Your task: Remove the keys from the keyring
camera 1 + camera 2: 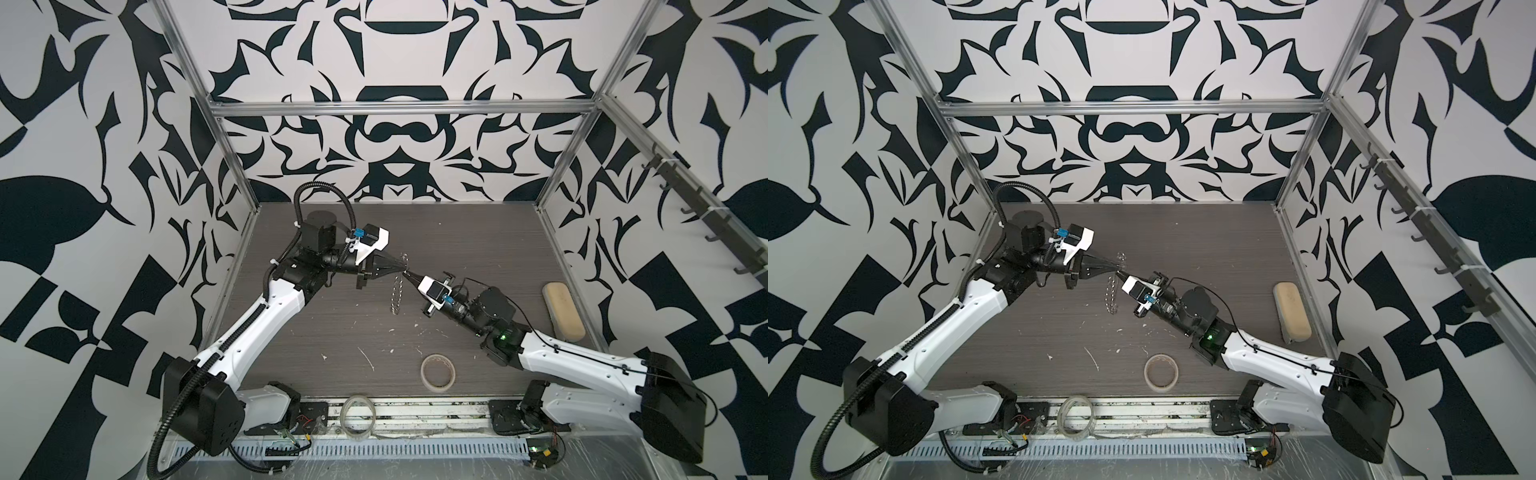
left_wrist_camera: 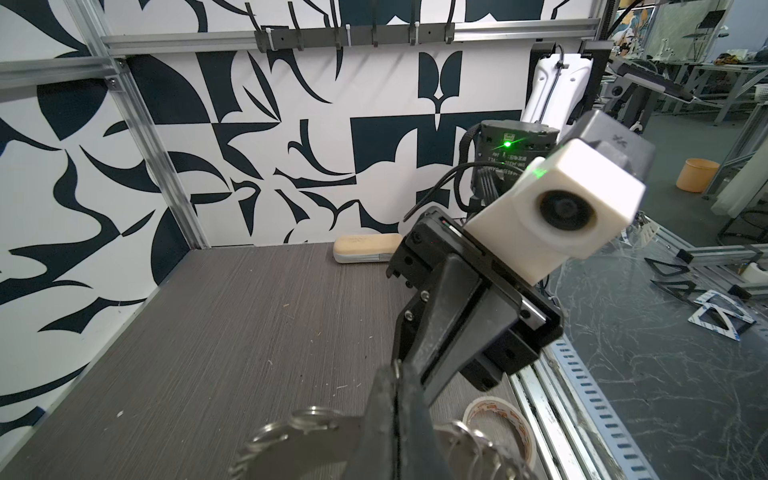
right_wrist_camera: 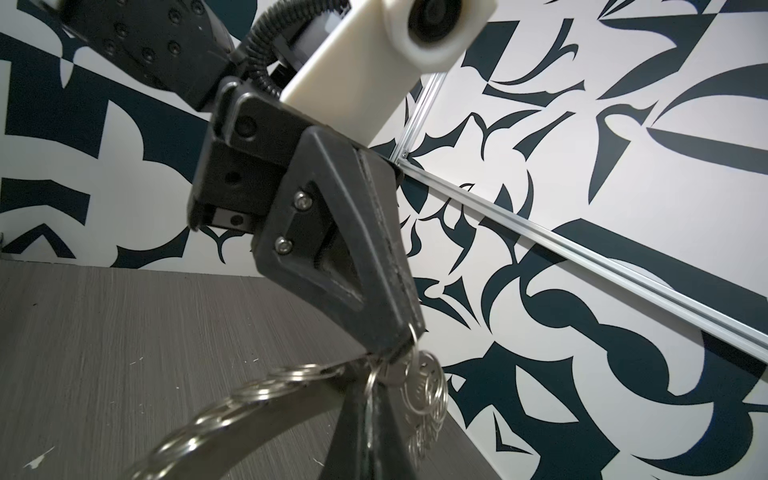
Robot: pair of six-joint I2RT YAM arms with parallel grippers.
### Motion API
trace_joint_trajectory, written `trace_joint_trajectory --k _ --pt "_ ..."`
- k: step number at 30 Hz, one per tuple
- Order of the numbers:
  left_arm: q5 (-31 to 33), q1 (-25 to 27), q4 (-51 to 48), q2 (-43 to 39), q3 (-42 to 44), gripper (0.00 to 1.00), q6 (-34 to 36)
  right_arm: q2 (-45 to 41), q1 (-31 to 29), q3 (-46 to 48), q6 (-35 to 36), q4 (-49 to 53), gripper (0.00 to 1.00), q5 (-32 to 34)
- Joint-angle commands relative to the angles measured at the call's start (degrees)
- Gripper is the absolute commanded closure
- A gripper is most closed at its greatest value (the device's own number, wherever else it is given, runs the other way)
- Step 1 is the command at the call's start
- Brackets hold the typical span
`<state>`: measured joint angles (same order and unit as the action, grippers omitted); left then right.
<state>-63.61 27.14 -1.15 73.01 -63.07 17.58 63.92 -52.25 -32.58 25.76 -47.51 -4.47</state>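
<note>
1. The left claw (image 1: 401, 266) reaches in from 9 o'clock to about the middle of the counter (image 1: 332, 332). Its two fingers are pressed together and pinch the keyring (image 1: 397, 291) at its upper end.
2. The right claw (image 1: 410, 275) comes in from 4 o'clock and meets the left claw almost tip to tip. Its fingers are also pressed together, pinching the keyring just beside the other grip.
3. The keyring is a loop of many small linked silver rings. In both top views it hangs from the two claws toward 6 o'clock and is seen nearly edge-on. I cannot tell if its lowest rings touch the counter.
4. In the right wrist view the keyring (image 3: 249, 390) leaves the tips in a wide arc, and some rings hang in a bunch close beside the tips. Among so many rings I cannot pick out the key with certainty.
5. A beige tape roll (image 1: 437, 372) lies flat on the counter at 5 o'clock from the keyring, well apart from it.
6. A clear tape roll (image 1: 358, 417) lies on the metal rail (image 1: 436, 409) along the 6 o'clock edge of the counter.
7. A beige case (image 1: 563, 311) lies at the 3 o'clock edge, near the patterned wall (image 1: 623, 249).
</note>
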Motion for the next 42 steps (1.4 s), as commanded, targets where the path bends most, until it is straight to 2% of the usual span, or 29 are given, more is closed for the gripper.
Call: trace_joint_trajectory --k 1,13,21,27,30,36,42 --pt "-1.1 0.11 3.0 -0.64 0.71 1.0 -4.37 -1.74 -0.4 0.26 2.4 -4.97 1.0 0.47" --pt "-1.51 0.03 6.31 2.38 -0.17 1.0 -12.61 -3.04 -0.46 4.05 13.42 -7.86 1.0 -1.77" --pt "-2.3 -0.43 8.22 2.87 -0.21 1.0 -16.3 -2.13 -0.62 6.28 20.14 -11.29 1.0 0.19" --pt "-3.53 -0.59 10.73 4.16 -0.22 1.0 -19.55 -1.33 -0.92 7.42 30.5 -11.47 1.0 0.84" --pt "-3.79 -0.68 10.82 4.28 -0.15 1.0 -19.93 0.09 -1.48 7.5 38.97 -11.38 1.0 1.85" --pt "-2.94 -1.37 11.32 4.13 0.04 1.0 -20.04 6.52 -2.45 7.98 55.26 -19.31 1.0 6.64" --pt "-2.13 -2.16 12.27 4.08 -0.22 1.0 -20.37 7.71 -2.6 6.69 60.07 -19.8 1.0 8.34"
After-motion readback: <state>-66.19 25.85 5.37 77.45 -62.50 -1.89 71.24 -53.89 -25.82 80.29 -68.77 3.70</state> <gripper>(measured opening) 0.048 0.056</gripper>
